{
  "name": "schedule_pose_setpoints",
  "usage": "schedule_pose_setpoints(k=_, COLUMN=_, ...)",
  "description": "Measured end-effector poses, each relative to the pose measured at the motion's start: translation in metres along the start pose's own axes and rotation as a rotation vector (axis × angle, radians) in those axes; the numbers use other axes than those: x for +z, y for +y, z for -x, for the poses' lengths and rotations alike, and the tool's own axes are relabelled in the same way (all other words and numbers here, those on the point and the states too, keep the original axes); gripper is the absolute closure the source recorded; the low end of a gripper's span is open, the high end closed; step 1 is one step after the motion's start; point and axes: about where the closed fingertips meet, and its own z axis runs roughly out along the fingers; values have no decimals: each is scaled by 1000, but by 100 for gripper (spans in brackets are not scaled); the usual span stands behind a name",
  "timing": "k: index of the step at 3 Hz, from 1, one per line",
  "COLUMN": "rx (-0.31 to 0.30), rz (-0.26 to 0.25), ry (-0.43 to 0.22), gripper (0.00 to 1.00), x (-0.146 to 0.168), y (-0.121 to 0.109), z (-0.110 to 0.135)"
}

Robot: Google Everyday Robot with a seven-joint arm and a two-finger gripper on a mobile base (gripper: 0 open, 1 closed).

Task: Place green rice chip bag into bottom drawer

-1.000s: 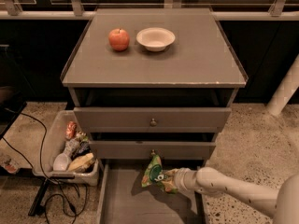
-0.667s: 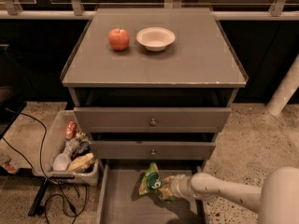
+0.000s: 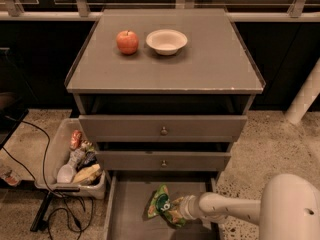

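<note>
Cabinet (image 3: pixel 200 69) fills the middle of the camera view, grey, with two shut drawer fronts, each with a round knob (image 3: pixel 163 131). Bottom drawer (image 3: pixel 130 219) is pulled out below them, its plain grey floor bare on the left side. Arm (image 3: pixel 235 209), pale and tubular, comes in from lower right and reaches left across the drawer's right wall. Grey bin (image 3: pixel 57 144) sits on the floor left of the cabinet with small wrappers inside; not relevant.

Change: over the last second the arm has carried the green rice chip bag (image 3: pixel 161 204) down and toward the camera. It was up by the lower drawer front; now it is low inside the drawer opening, centre-right. Descent looks nearly done, so the task is probably at the release step. Cannot tell if the bag's bottom edge touches the floor yet.

Gripper (image 3: pixel 184 210) is at the arm's tip, inside the drawer, closed on the bag's right side. Bag sticks out to the left of it, tilted, logo up.

Bowl (image 3: pixel 166 40) and apple (image 3: pixel 127 41) sit side by side on the cabinet top, apart from each other and far from the action.
</note>
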Motion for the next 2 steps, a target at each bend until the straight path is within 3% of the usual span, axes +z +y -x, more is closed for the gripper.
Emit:
schedule_pose_setpoints(k=1, rx=9, rz=-11, ry=10, gripper=100, x=10, y=2, z=-6)
schedule_pose_setpoints(k=2, rx=10, rz=-13, ry=11, gripper=85, x=11, y=2, z=-7)
